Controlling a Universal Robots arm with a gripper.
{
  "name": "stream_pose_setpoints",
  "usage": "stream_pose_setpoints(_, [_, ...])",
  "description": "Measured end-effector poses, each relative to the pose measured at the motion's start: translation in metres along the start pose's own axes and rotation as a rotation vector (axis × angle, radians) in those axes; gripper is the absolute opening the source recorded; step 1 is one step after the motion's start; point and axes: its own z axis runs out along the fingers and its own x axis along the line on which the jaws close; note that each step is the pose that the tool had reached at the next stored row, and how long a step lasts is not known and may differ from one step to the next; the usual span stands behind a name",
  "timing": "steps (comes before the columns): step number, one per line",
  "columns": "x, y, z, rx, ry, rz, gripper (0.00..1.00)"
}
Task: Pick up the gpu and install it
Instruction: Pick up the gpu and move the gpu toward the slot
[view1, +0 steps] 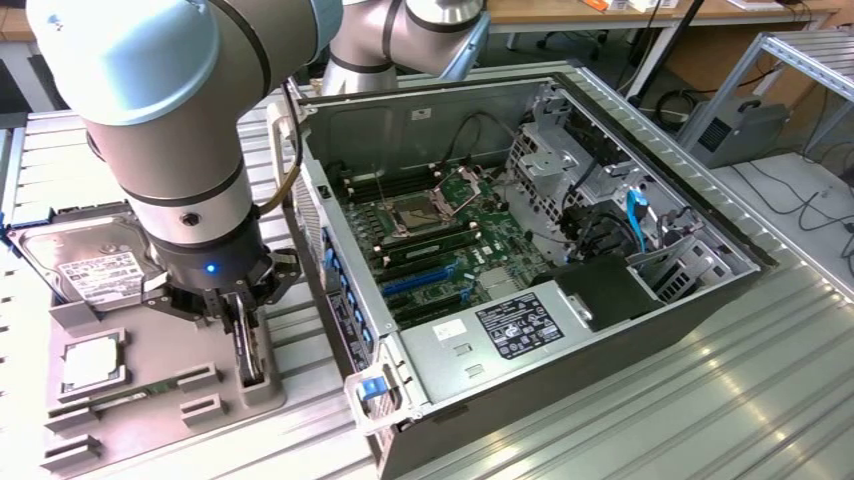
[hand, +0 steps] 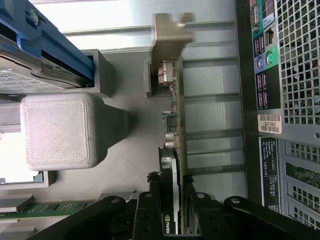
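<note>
gpu (view1: 244, 348) stands on its long edge in a slot of the grey fixture tray (view1: 200, 400), which lies just beside the computer case (view1: 441, 95), off the case's rear panel on the exterior view's left. The card has not been raised: its lower edge sits in the holder. In the wrist view the gpu (hand: 176, 125) shows edge-on, black face on one side and brownish board on the other, with its silver bracket (hand: 167, 35) at the end farthest from the gripper.

The gripper (view1: 238, 318) comes straight down over the card, farther from the case than the open motherboard. In the wrist view the gripper (hand: 172, 195) straddles the card, and its fingers (hand: 154, 192) look pressed flat against both faces, so I judge it clenched on the gpu and not merely hovering around it.

The step in hand is the pickup, at the point of grasp with no lift made. Getting the card out calls, I judge, for a straight pull along the slot, since tilting could bind the thin board in the holder. The blue expansion slots (view1: 420, 282) inside the case lie well apart from the card, past the case wall. A hard drive (view1: 94, 270) rests on the tray farther from the case.
</note>
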Motion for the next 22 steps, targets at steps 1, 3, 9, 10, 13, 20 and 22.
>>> stream_pose_setpoints(1, [0.0, 0.0, 0.0, 0.0, 0.0, 0.0, 0.27])
stream_pose_setpoints(3, [0.0, 0.0, 0.0, 0.0, 0.0, 0.0, 0.27])
stream_pose_setpoints(9, [-0.0001, 0.0, 0.0001, -0.0001, 0.0, -0.002, 0.27])
stream_pose_setpoints(10, [-0.0002, 0.0, 0.0001, -0.0001, 0.0004, -0.01, 0.27])
stream_pose_setpoints(13, [-0.0002, 0.0, 0.0003, -0.0009, 0.0024, -0.052, 0.27])
stream_pose_setpoints(20, [-0.0002, 0.0, 0.0004, -0.0015, 0.0029, -0.068, 0.27])
stream_pose_setpoints(22, [-0.0003, 0.0, 0.0005, -0.0013, 0.0023, -0.054, 0.27])
